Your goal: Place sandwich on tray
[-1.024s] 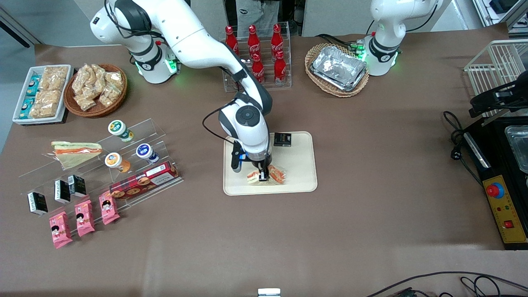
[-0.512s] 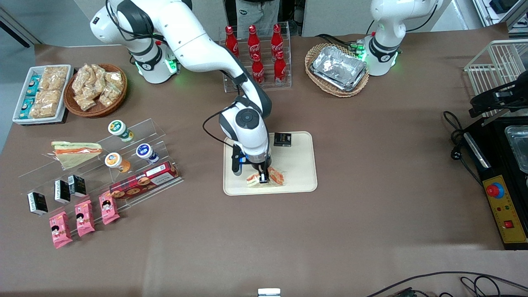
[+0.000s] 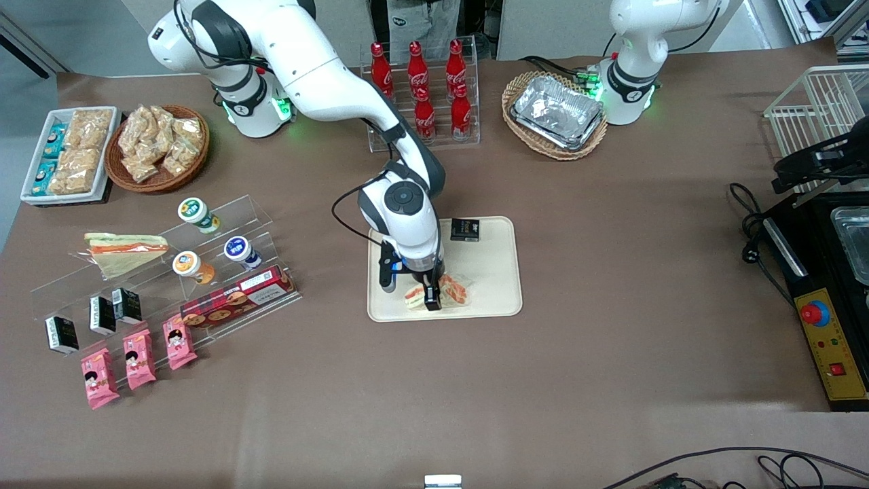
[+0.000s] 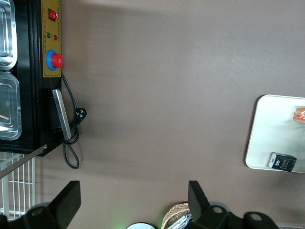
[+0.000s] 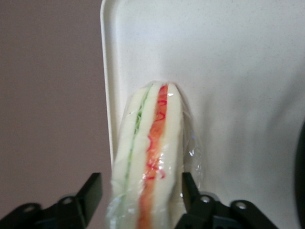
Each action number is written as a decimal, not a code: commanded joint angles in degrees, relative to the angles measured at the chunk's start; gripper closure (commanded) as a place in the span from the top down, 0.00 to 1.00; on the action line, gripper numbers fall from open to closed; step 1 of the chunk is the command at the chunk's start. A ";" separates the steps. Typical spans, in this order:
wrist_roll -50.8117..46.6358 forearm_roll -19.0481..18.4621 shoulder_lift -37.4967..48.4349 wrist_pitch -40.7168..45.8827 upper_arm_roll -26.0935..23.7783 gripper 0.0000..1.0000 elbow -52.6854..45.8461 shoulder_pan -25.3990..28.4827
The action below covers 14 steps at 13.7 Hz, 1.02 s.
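The sandwich (image 3: 449, 291), a small wrapped wedge with an orange-red stripe, lies on the cream tray (image 3: 490, 272), close to the tray's rim nearest the front camera. My right gripper (image 3: 429, 297) hangs right over it. In the right wrist view the gripper (image 5: 141, 185) is open. Its dark fingers (image 5: 93, 191) straddle the sandwich (image 5: 150, 138), with a gap at one side and the clear wrap brushing the other finger. The tray (image 5: 238, 71) spreads pale beneath. The left wrist view catches the tray (image 4: 274, 133) and a sliver of the sandwich (image 4: 299, 114).
A small black carton (image 3: 465, 229) sits on the tray, farther from the front camera. Toward the working arm's end stand clear shelves (image 3: 224, 272) with cups, cartons and a larger flat sandwich (image 3: 122, 250). Cola bottles (image 3: 424, 81) and a basket of foil trays (image 3: 557, 112) stand farther off.
The wrist has shifted slightly toward the working arm's end and nearer the front camera over the last second. The sandwich has stayed at the tray's near rim.
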State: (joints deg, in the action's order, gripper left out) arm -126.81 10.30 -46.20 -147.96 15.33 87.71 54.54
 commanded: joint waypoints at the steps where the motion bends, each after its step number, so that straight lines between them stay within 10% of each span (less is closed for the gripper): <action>1: 0.95 1.31 -0.13 -0.23 -0.22 1.00 -2.02 -1.36; 11: 2.08 5.35 18.67 21.81 1.09 1.00 -2.02 -10.14; 14: 15.39 6.49 22.89 32.52 0.75 1.00 -2.02 -16.39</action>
State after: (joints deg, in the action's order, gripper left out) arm -122.20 14.57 -26.97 -122.47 16.72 84.47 41.87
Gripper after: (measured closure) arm 0.000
